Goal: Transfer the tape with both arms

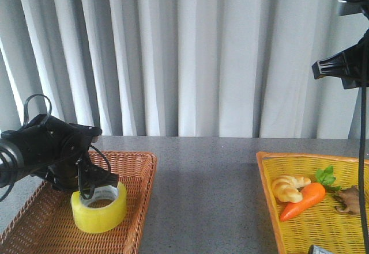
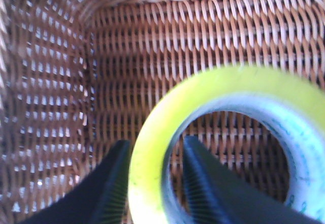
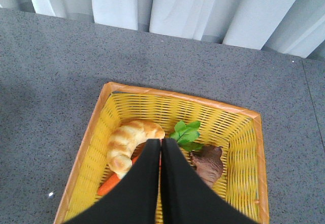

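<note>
Left jaws astride tape (image 2: 152, 148) wall

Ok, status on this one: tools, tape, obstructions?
Left tool straddling tape wall in brown basket. Right tool shut, empty, above yellow basket. Nothing obstructing.

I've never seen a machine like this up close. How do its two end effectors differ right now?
The left end effector is low inside the brown wicker basket, its fingers straddling the wall of the yellow tape, one inside the ring, one outside. The right end effector hangs high above the yellow basket, fingers pressed together, holding nothing. Both are black.
</note>
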`<state>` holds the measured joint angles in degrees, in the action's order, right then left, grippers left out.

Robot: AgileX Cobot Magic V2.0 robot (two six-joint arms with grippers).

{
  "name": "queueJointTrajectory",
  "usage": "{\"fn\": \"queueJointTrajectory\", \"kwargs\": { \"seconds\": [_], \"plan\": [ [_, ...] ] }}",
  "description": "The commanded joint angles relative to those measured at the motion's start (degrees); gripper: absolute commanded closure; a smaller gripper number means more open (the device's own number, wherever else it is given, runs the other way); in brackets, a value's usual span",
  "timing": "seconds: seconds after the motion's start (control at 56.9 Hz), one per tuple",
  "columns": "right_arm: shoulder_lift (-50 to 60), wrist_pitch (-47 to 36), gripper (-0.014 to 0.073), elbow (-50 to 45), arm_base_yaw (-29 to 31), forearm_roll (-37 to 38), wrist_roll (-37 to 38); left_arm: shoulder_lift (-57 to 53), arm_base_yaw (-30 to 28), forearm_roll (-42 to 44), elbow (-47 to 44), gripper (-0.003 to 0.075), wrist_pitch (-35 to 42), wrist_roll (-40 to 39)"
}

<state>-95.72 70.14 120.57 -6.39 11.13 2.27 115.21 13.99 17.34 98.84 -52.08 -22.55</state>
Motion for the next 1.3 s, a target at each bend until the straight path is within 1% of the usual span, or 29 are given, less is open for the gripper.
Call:
{"fn": "queueJointTrajectory", "kwargs": {
  "seconds": [0.0, 0.088, 0.158, 0.193, 0.369, 0.51, 0.58, 0.668, 0.739, 0.897, 1.02, 1.143, 1.284],
  "plan": [
    [2.4, -3.1, 0.0601, 1.6, 0.3, 0.8, -0.1, -3.7, -0.2, 0.8, 1.7, 0.0292, 2.6, -0.6],
    [2.4, -3.1, 0.0601, 1.6, 0.3, 0.8, -0.1, -3.7, -0.2, 0.8, 1.7, 0.0204, 2.4, -0.6],
    [2.4, -3.1, 0.0601, 1.6, 0.3, 0.8, -0.1, -3.7, -0.2, 0.8, 1.7, 0.0165, 2.7, 0.1],
    [2.4, -3.1, 0.0601, 1.6, 0.3, 0.8, -0.1, -3.7, -0.2, 0.8, 1.8, 0.0158, 2.8, 0.5],
    [2.4, -3.1, 0.0601, 1.6, 0.3, 0.8, -0.1, -3.7, 0.0, 0.6, 3.5, 0.0167, 1.1, 0.8],
    [2.4, -3.1, 0.0601, 1.6, 0.3, 0.8, -0.1, -3.7, 0.0, -0.9, 8.6, 0.0197, -1.4, 0.9],
    [2.4, -3.1, 0.0601, 1.6, 0.3, 0.8, -0.1, -3.9, 0.0, -2.4, 12.4, 0.0237, -2.9, 1.9],
    [2.4, -3.1, 0.0601, 1.6, 0.3, 0.8, -0.1, -5.0, 0.0, -5.5, 16.4, 0.0323, -3.1, 2.8],
    [2.4, -3.1, 0.0601, 1.6, 0.3, 0.8, -0.1, -6.3, 0.0, -8.1, 19.2, 0.0429, -2.5, 2.8],
    [2.4, -3.1, 0.0601, 1.6, 0.3, 0.8, -0.1, -9.7, 0.0, -12.3, 21.8, 0.0724, -0.1, 2.8],
    [2.4, -3.1, 0.0601, 1.6, 0.3, 0.8, -0.1, -11.3, 0.0, -12.2, 21.8, 0.0727, 0.7, 2.8],
    [2.4, -3.1, 0.0601, 1.6, 0.3, 0.8, -0.1, -11.7, 0.0, -12.3, 21.8, 0.0727, -2.4, 2.6],
    [2.4, -3.1, 0.0601, 1.6, 0.3, 0.8, -0.1, -11.6, 0.0, -12.1, 21.8, 0.0727, -3.2, 2.6]
  ]
}}
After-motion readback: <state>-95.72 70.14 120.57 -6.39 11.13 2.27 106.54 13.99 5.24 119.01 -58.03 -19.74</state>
